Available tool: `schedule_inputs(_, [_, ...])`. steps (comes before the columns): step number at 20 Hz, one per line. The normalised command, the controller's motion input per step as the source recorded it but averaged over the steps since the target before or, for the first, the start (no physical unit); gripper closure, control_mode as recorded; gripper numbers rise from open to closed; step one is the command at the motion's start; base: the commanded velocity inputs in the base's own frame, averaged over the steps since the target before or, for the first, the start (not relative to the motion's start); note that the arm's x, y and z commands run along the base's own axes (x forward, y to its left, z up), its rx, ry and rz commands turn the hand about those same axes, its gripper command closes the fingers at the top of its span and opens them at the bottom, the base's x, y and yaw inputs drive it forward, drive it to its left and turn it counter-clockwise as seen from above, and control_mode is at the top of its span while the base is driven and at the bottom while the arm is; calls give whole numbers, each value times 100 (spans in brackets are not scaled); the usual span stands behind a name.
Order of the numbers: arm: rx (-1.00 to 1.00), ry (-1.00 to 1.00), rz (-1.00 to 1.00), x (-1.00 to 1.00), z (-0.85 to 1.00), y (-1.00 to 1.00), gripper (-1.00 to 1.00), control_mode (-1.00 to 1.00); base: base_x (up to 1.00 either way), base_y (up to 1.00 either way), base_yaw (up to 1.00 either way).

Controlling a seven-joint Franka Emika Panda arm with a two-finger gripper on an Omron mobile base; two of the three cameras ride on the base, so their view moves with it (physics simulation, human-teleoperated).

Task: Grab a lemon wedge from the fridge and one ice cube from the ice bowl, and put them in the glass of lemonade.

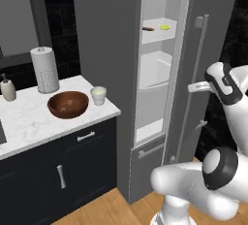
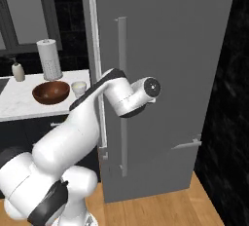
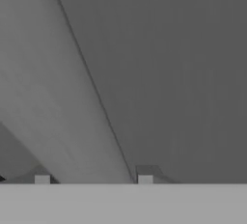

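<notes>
I see my gripper [image 3: 93, 179] at the fridge [image 1: 106, 49] handle [image 1: 193, 86], fingers apart; the door stands ajar, wedge [image 1: 164, 26] on the top shelf.

My arm reaches to the fridge [image 2: 160, 74] door's bar handle [image 2: 122, 93]; ice bowl [image 2: 50, 92] and glass of lemonade [image 2: 79, 89] share the tabletop [image 2: 19, 104].

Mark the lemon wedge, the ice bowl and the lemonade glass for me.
lemon wedge [image 1: 164, 26], left base view, middle of the yellow piece on the top fridge shelf.
ice bowl [image 1: 55, 100], left base view, near rim.
lemonade glass [image 1: 98, 99], left base view, outer wall.
</notes>
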Motion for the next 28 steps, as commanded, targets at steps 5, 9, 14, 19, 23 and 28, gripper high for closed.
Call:
schedule_inputs(5, [12, 0, -6, -41, 0, -100, 100, -100, 0, 0, 0])
schedule_inputs(9, [10, 4, -16, -33, 3, -100, -100, -100, 0, 0, 0])
schedule_inputs(14, [5, 1, -6, -57, 59, -55, -100, -100, 0, 0, 0])
schedule_inputs(19, [0, -5, 0, -80, 100, 10, -100, -100, 0, 0, 0])
schedule_inputs(23, [-13, -6, -3, -81, 92, 70, -100, -100, 0, 0, 0])
schedule_inputs(28, [-37, 11, -22, 0, 49, 100, -100, -100, 0, 0, 0])
